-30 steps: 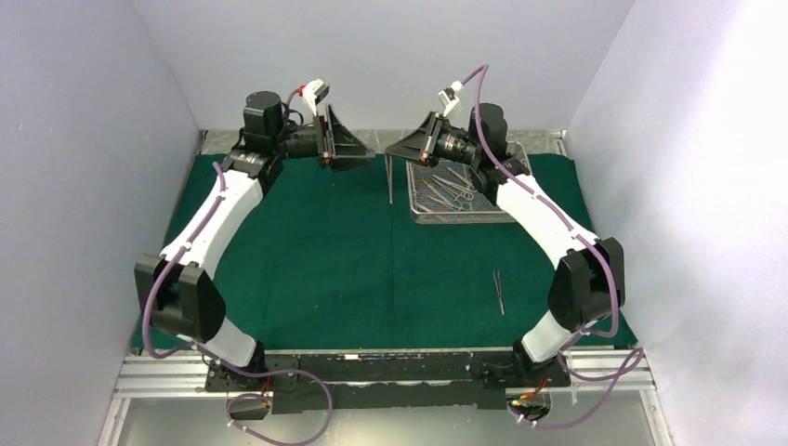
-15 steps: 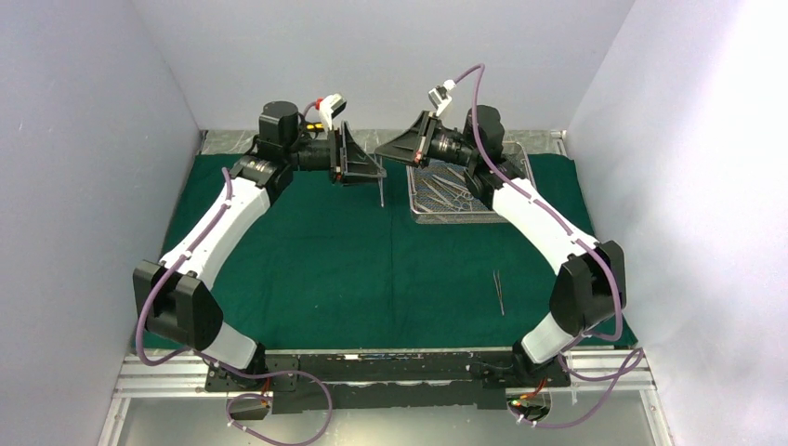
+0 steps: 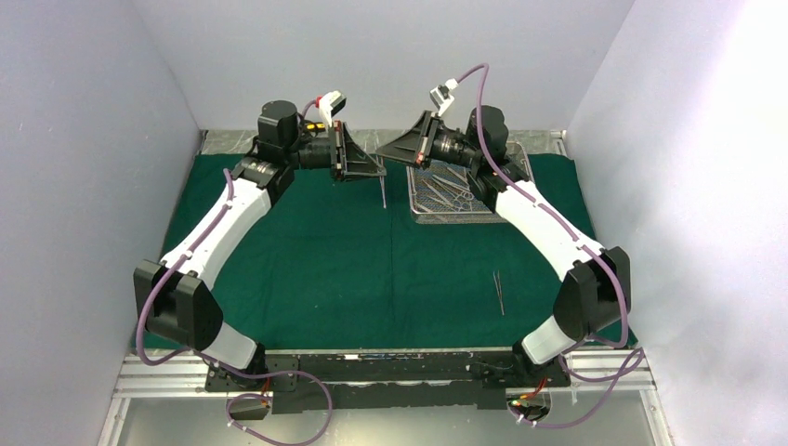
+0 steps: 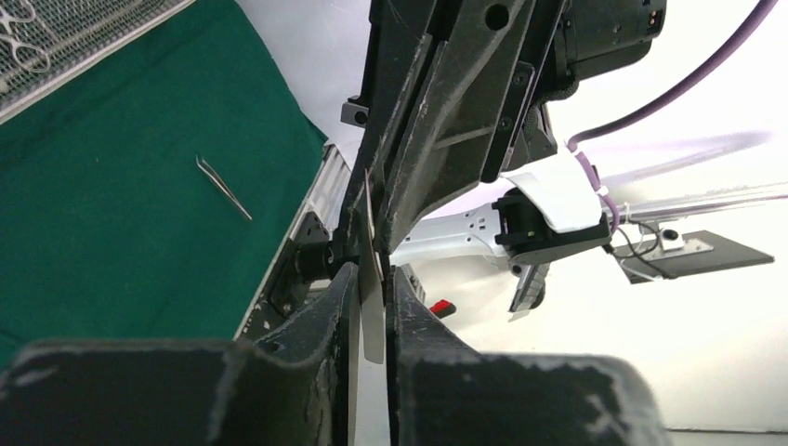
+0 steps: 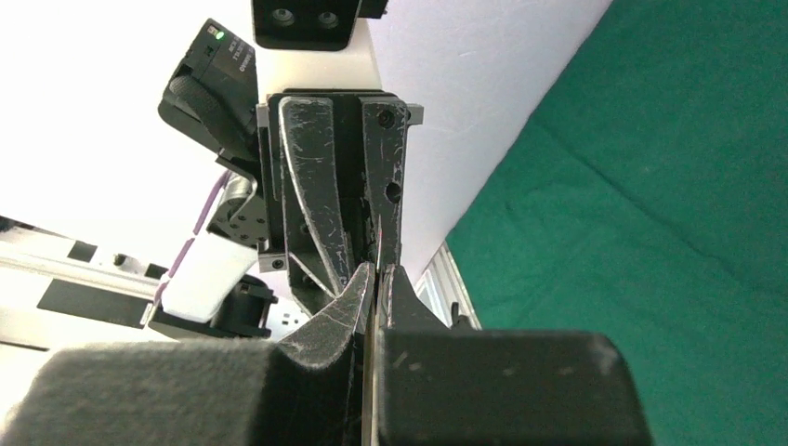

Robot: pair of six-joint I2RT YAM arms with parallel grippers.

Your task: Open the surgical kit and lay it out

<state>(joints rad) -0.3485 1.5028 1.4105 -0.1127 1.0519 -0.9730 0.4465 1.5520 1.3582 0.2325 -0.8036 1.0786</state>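
Observation:
A slim steel instrument [image 3: 384, 192] hangs upright above the dark green cloth [image 3: 316, 260], just left of the wire-mesh tray [image 3: 420, 216]. My left gripper [image 3: 380, 173] and right gripper [image 3: 383, 154] meet tip to tip on its upper end. In the left wrist view the flat steel strip [image 4: 373, 307] sits between my closed-in fingers [image 4: 327, 311], with the right gripper's fingers [image 4: 427, 121] opposite. In the right wrist view the strip's edge [image 5: 375, 279] is pinched between shut fingers [image 5: 348, 302]. Several instruments [image 3: 451, 186] lie in the tray.
One pair of tweezers [image 3: 499, 292] lies on the cloth at the right front, also visible as the tweezers [image 4: 224, 189] in the left wrist view. The tray stands at the back right, against the cloth's far edge. White walls close in on three sides.
My left arm swung right to the instrument hanging from the right gripper, and its jaws closed from wide open onto it. The right gripper rose slightly, still holding.

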